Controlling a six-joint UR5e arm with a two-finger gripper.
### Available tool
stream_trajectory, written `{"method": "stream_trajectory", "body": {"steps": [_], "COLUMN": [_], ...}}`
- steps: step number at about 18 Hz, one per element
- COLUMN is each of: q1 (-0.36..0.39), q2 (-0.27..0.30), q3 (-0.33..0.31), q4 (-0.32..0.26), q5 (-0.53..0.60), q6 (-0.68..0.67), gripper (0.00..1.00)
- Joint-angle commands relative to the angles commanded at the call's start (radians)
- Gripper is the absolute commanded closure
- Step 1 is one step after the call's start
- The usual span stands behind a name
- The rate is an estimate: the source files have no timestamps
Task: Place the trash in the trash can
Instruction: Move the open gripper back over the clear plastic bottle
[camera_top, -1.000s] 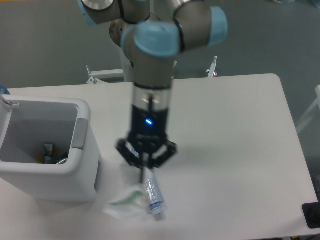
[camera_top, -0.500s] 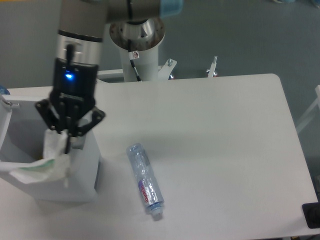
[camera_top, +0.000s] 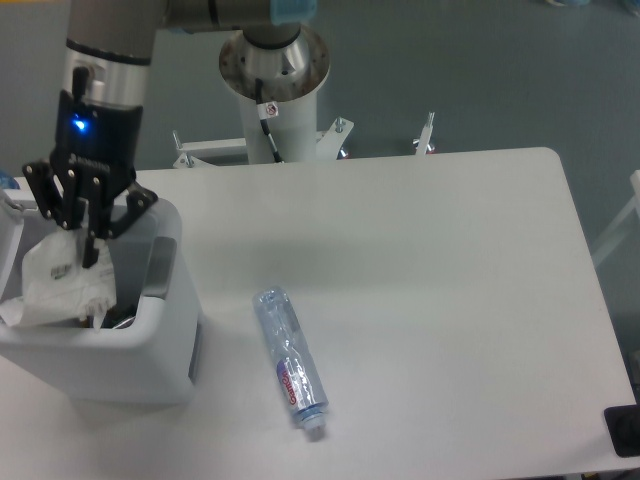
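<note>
Camera view from above the white tabletop: at the left of the frame the black two-finger gripper hangs over the open mouth of the large white boxy plastic trash can with its grey inside. A crumpled clear plastic wrapper hangs just below the gripper and is already partly inside the can, one pale corner draped toward the can's left rim. The fingertips are closed together on the wrapper, still holding it.

The second piece of trash, a clear crushed plastic bottle with a red-purple label, lies on its side on the tabletop at lower centre, well apart from the can, cap end pointing toward the bottom edge of the frame.

The step in hand appears to be dropping the wrapper. To do it well, the fingers should be fully released while centred over the grey interior, not over the rim, since the light film could catch on the left edge and hang outside. A short pause before lifting straight up would let the wrapper fall free instead of clinging to a finger. After that, the bottle calls for a grasp across its narrow body, near the middle, as crushed plastic may flex and slip.
</note>
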Motion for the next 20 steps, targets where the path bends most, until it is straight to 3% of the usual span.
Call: {"method": "stream_trajectory", "body": {"steps": [1,4,8,10,13,17,20], "q1": [0.003,0.017,0.126,0.190,0.251,0.275,0.275], "q2": [-0.003,-0.002,-0.021,-0.069,-0.187,-0.343,-0.399], "q3": [0.009,0.028,0.037,0.060,0.130,0.190,0.206], "q4": [0.000,0.002,0.002,0.002,0.000,-0.006,-0.037], "q5": [-0.002,-0.002,-0.006,-0.009,-0.005,0.008,0.009], "q6": [0.000,-0.012,-0.021,-0.063,-0.120,-0.121,-0.121], "gripper": [0.09,0.06,0.00,0.00,0.00,0.00,0.00]}}
